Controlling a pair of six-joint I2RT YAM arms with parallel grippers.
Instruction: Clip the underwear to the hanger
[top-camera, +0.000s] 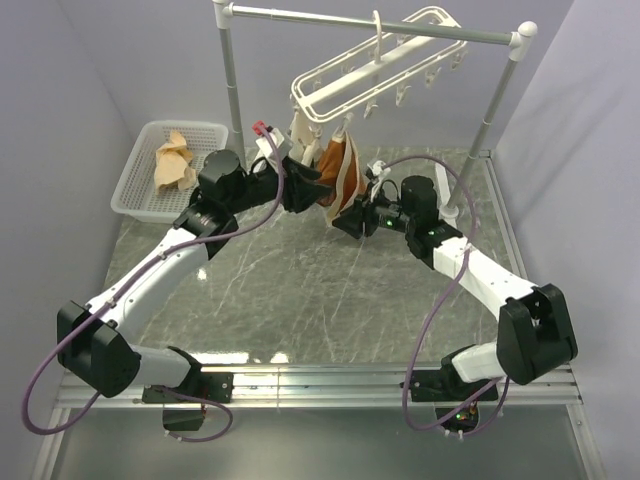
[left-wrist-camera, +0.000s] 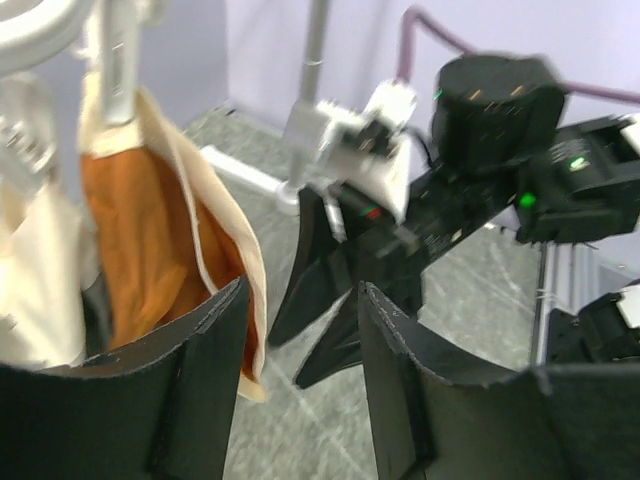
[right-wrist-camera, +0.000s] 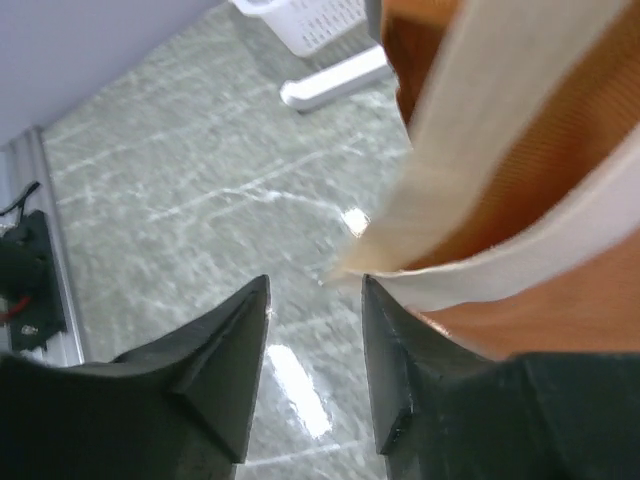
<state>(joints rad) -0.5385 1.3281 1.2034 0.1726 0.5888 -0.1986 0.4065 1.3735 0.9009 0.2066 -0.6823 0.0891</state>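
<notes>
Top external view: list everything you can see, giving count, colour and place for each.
underwear: one, rust-orange with beige waistband, hanging under the hanger
hanger: one, white, hooked on the rail
cream garment: one, hanging left of the underwear
rail: one, grey bar on white posts, at the back
basket: one, white, back left
cloth: one, light tan, in the basket
table: one, grey-green marbled
left gripper: black, open, beside the underwear
right gripper: black, open, beside the underwear

The hanger (top-camera: 378, 55) was white. Under it, the underwear (top-camera: 336, 172) was rust-orange with a pale beige band. Below the hanger, the table (top-camera: 300, 290) was grey-green with thin pale veins, like marble. Left of the hanger, a white basket (top-camera: 128, 185) held tan cloth (top-camera: 175, 162).
</notes>
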